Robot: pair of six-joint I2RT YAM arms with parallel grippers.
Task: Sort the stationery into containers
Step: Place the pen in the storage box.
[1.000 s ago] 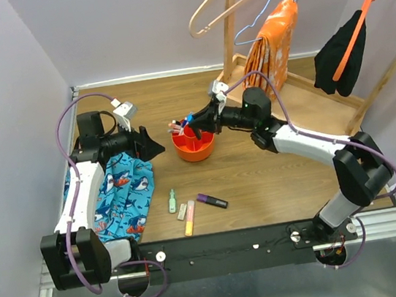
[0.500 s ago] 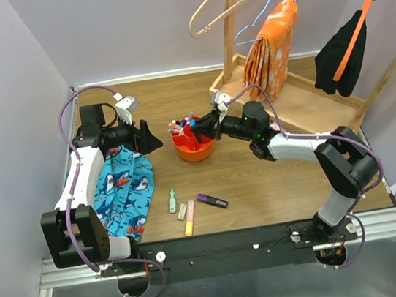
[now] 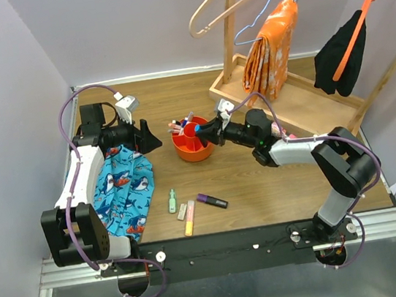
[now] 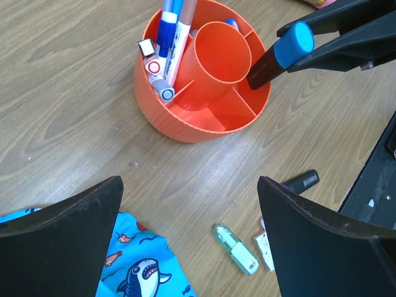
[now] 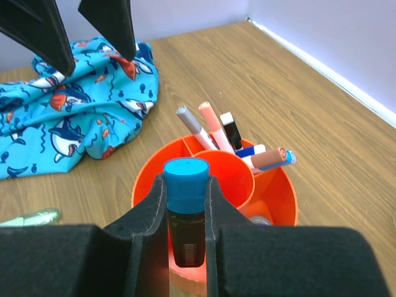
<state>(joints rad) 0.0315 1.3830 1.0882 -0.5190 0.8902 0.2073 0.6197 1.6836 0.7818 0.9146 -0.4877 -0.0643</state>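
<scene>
A blue-capped black marker (image 4: 281,55) is clamped by the right gripper (image 5: 185,185) over the round red-orange plastic bowl (image 4: 179,124); the left gripper (image 4: 190,185) is seen wide open, empty.

Finding: no text, brand, number or sign is legible in any view.

The marker (image 5: 186,238) held in my right gripper (image 5: 186,185) shows a small pale patch on its dark barrel, possibly a label, but it is too blurred to read.

Any print on the pens (image 5: 213,127) in the bowl (image 5: 281,204) is too small to make out.

The cloth (image 5: 80,117) carries a printed shark pattern only.
</scene>
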